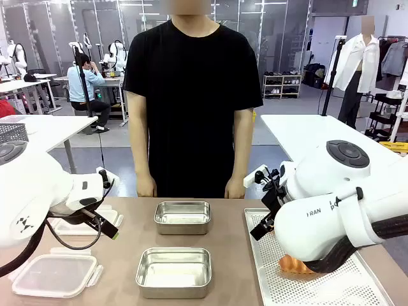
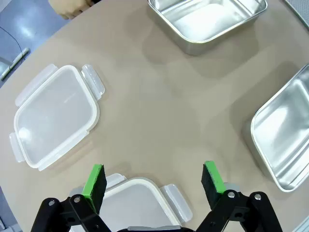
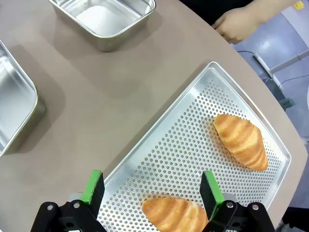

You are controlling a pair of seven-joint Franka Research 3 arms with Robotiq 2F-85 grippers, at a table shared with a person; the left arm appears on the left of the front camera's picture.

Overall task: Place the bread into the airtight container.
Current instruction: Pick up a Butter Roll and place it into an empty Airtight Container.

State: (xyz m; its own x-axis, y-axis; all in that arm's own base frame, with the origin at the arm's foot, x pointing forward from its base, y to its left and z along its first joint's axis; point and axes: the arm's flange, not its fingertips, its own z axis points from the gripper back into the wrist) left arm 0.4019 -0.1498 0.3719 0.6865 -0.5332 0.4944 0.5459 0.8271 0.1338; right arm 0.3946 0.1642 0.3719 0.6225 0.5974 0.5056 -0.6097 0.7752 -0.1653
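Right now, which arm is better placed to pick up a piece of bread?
The right. Its open right end effector hangs above a croissant on the perforated tray. The left end effector, also open, sits over a plastic lid, away from the bread.

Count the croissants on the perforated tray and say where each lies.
2. The far croissant lies near the tray's outer rim; the near croissant lies under the open right claw. Others may be hidden beneath the arm.

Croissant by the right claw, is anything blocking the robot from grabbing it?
No, nothing visible does. The right gripper hangs open right over the nearest croissant on the perforated tray, with only air between them. The other croissant lies apart, farther along the tray.
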